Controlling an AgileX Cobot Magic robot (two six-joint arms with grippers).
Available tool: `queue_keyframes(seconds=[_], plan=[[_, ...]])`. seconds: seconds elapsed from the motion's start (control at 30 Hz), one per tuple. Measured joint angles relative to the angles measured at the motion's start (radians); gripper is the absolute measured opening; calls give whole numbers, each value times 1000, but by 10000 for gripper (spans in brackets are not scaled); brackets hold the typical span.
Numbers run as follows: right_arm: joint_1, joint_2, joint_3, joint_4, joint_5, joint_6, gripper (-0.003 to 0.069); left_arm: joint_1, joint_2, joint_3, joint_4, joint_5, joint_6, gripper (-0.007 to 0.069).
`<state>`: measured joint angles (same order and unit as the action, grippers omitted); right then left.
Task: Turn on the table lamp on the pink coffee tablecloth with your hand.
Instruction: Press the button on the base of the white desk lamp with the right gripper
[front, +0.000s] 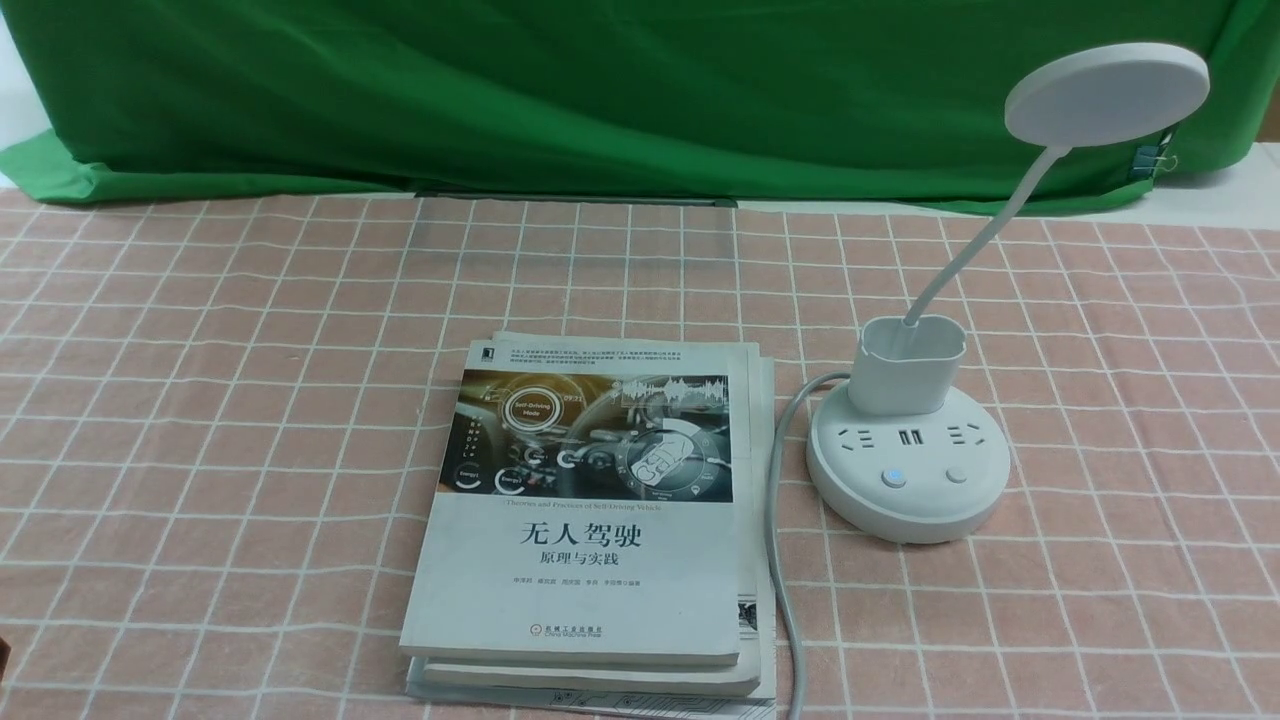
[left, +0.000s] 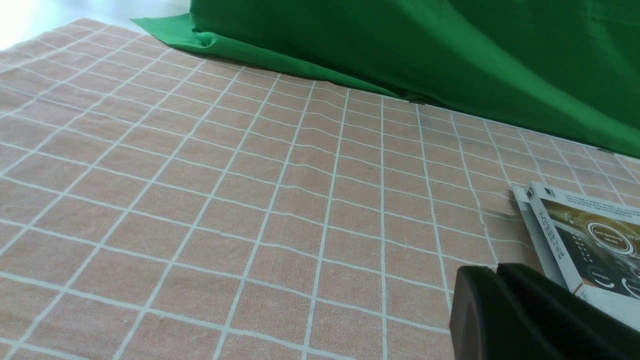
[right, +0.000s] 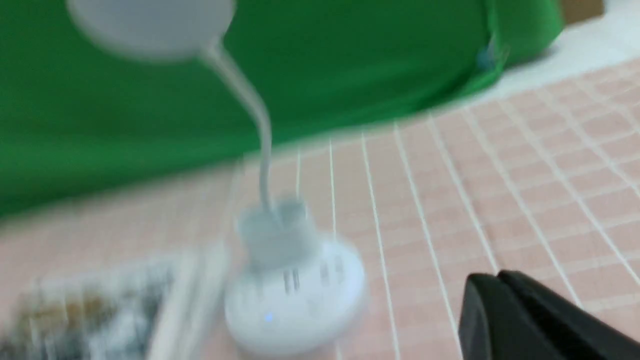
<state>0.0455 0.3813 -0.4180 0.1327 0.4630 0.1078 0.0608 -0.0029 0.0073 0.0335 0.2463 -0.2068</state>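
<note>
The white table lamp, a disc head on a gooseneck over a round puck base, stands right of centre on the salmon-checked pink coffee tablecloth, just right of the stacked pale books. Its head looks unlit, so this seems to be the approach step. The black right gripper, jaws pressed together, hangs clear of the lamp. The black left gripper, also closed, is near the books. The next move calls for pressing a base button squarely, without pushing the base.

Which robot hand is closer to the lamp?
Right. The right gripper faces the table lamp from close by; the left gripper is beyond the books, over bare pink coffee tablecloth.
</note>
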Motion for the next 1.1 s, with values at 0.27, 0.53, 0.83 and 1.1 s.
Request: queue_keyframes(seconds=[0.27,0.53,0.83,1.1], plan=[[28,499,-330,0,376,-229,48,0,0,0,0,0,0,19],[166,870,-489,-6,359,-255,32,0,0,0,0,0,0,19],[257,1197,-636,-4,304,-259,32,0,0,0,0,0,0,19],[257,1349,-747,-4,278,-268,33,0,0,0,0,0,0,19]])
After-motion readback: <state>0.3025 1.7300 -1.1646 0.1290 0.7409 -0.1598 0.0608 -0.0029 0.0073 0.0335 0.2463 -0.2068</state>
